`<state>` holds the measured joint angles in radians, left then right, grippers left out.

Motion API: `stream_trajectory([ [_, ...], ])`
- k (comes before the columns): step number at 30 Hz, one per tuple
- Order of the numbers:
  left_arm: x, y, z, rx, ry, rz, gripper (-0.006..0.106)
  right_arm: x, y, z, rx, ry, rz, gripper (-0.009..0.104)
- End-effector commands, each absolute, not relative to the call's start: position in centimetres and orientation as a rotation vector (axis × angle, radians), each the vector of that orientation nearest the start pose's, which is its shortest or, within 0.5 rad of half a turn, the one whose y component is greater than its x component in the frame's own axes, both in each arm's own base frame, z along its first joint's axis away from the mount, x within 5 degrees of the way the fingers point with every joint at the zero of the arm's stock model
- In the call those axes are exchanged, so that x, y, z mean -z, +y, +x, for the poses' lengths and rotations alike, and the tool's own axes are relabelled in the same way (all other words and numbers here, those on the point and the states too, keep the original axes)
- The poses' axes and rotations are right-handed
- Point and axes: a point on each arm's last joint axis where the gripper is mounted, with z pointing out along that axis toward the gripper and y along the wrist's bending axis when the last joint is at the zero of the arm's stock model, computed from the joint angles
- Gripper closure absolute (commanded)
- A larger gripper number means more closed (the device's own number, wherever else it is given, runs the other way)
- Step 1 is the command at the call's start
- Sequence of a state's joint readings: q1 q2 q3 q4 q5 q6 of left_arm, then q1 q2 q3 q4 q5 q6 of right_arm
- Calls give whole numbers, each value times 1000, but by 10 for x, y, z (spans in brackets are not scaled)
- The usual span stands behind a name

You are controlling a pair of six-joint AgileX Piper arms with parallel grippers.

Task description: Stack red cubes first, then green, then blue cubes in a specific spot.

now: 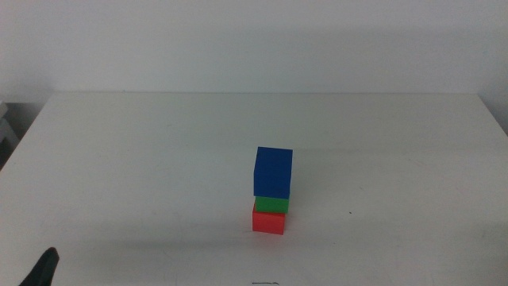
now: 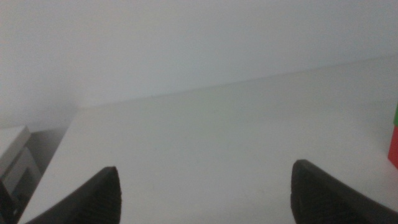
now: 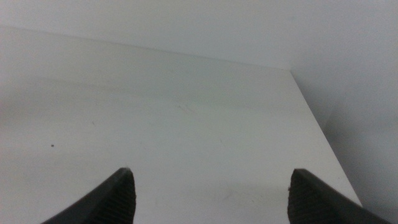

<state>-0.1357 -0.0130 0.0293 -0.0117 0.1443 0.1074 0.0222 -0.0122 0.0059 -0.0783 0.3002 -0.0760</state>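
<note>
Near the middle of the white table (image 1: 159,159) you have a finished tower: the red cube (image 1: 268,220) sits on the tabletop, the green cube (image 1: 271,204) rests on it, and the blue cube (image 1: 273,171) tops the pile, turned slightly against the two below. Your left gripper (image 2: 205,190) waits raised above the table's near left corner, well apart from the stack, jaws spread wide with nothing between them; its wrist view catches a sliver of red and green at the frame edge. Your right gripper (image 3: 211,193) looks over bare tabletop toward the table's edge, its jaws likewise spread and empty.
</note>
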Motion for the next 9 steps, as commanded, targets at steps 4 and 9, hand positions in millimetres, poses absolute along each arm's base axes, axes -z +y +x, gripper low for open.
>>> stream_trajectory([
  [4,-201,-8,55,38,1520,174,7,-193,0,54,104,1654,-121,32],
  [9,-202,-8,54,38,1510,172,7,-193,0,54,107,1656,-123,32],
])
